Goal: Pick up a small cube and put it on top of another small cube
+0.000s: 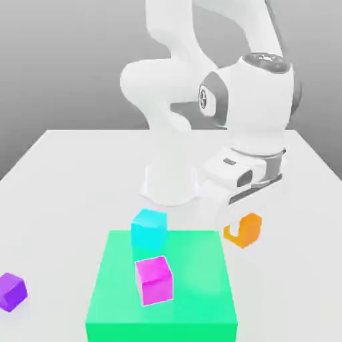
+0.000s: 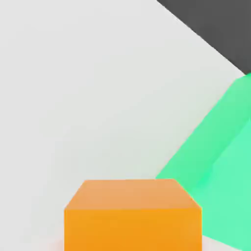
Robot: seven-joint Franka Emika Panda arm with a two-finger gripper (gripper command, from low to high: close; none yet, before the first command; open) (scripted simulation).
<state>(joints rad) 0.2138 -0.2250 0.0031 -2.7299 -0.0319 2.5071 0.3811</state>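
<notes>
The pale table (image 1: 73, 194) spreads out under and around the green block, which is the landmark for everything else here. The white robot arm (image 1: 170, 133) has its base on the table beyond the green block, and its upper part bends over toward the exterior view's right, so that the hand hangs past the block's far corner on that side.

The green block (image 1: 194, 267) is wide and flat-topped, at the near side of the exterior view. The gripper (image 1: 240, 229) is just off the block's far corner, toward the exterior view's right, pointing down; it is narrowed and closed on the orange cube.

The magenta cube (image 1: 155, 280) sits on top of the green block, around the middle. The cyan cube (image 1: 149, 229) is also on the block, near its far edge. The orange cube (image 1: 250, 229), the small one for the task, is in the gripper's grasp beside the block, apart from it, and partly covered by a white finger. Whether its underside touches the table, I cannot tell. The purple cube (image 1: 11, 292) lies on the table, well apart from the green block toward the exterior view's left.
</notes>
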